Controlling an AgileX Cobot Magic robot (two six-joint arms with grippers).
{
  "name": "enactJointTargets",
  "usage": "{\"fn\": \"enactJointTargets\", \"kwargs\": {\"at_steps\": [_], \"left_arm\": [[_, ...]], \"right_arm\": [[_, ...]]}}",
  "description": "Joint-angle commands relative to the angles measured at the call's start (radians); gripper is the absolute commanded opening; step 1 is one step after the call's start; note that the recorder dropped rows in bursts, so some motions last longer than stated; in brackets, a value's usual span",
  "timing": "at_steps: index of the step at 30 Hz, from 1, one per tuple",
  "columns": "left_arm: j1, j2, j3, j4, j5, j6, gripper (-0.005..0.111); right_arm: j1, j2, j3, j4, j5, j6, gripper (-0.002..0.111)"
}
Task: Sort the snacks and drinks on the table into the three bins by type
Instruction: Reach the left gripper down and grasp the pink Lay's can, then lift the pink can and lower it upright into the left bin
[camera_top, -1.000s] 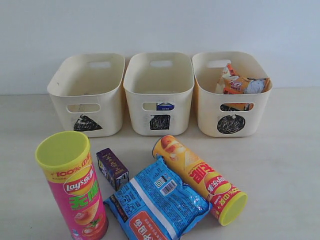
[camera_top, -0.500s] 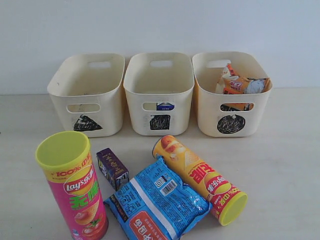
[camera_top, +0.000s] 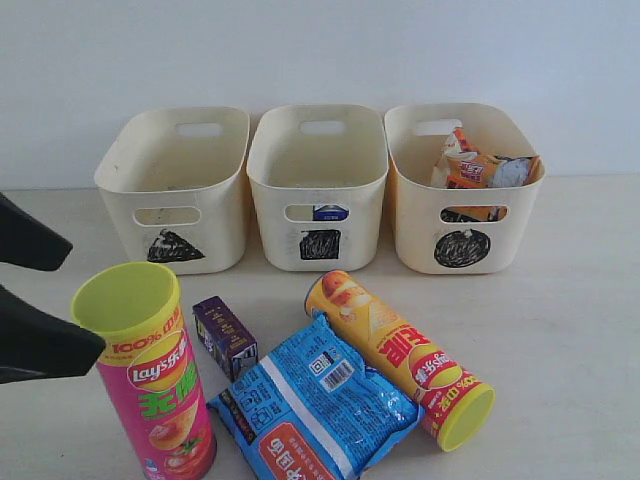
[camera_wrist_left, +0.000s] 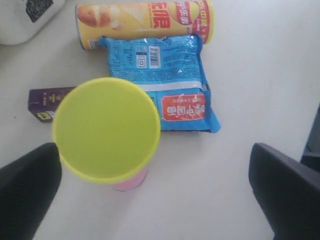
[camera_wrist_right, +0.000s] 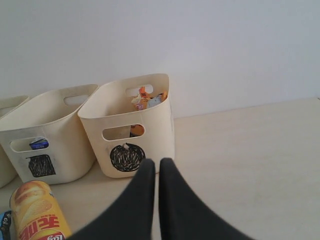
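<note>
pink lay's chip tube (camera_top: 150, 385) is found standing upright on the table (camera_top: 580, 300), its long axis vertical and its yellow-green lid turned up toward the left gripper (camera_wrist_left: 154, 167). from that gripper it lies below and a little toward the middle of the table. the gripper's jaws are spread wide and nothing is gripped. in the left wrist view the lid is seen close against one finger (camera_wrist_left: 25, 195), while a broad stretch of bare table is left before the other, so the tube is judged to sit off-centre in the opening. a sideways shift toward the tube, then a descent around its upper body, is judged to be needed before a squeeze across its round section. just beyond the tube from the gripper, the dark purple carton (camera_top: 225, 337) and the blue crinkly bag (camera_top: 315, 405) are lying close, with the yellow-red chip tube (camera_top: 400, 360) laid on its side past them. the triangle bin (camera_top: 175, 190) is set farther ahead of the gripper, and nothing can be made out inside it. the right gripper (camera_wrist_right: 156, 167) is seen well apart from the pink tube, facing the circle bin (camera_wrist_right: 127, 125), its fingers pressed together on nothing. the left arm is therefore judged the nearer one for this tube.
</note>
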Motion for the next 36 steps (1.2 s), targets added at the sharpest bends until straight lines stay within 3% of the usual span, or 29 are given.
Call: {"fn": "enactJointTargets", "kwargs": {"at_steps": [1,7,17,26,29,34,36], "left_arm": [[-0.04,-0.002,0.046,0.032,-0.125,0.016,0.096],[-0.051,0.024,0.067,0.032,-0.233,0.018,0.102],[-0.105,0.122,0.067,0.001,-0.285,0.036,0.103],[-0.108,0.209,0.076,-0.03,-0.291,0.049,0.098],[-0.108,0.207,0.071,-0.077,-0.302,0.081,0.08],[-0.108,0.197,0.066,-0.096,-0.28,0.081,0.021],[-0.106,0.184,0.065,-0.082,-0.282,0.087,0.004]], "right_arm": [[0.003,-0.007,0.003,0.002,0.003,-0.005,0.0],[0.003,-0.007,0.003,0.002,0.003,-0.005,0.0],[0.003,-0.007,0.003,0.002,0.003,-0.007,0.0],[0.003,-0.007,0.003,0.002,0.003,-0.007,0.0],[0.003,-0.007,0.003,0.002,0.003,-0.007,0.0],[0.003,-0.007,0.003,0.002,0.003,-0.007,0.0],[0.003,-0.007,0.003,0.002,0.003,-0.007,0.0]]}}
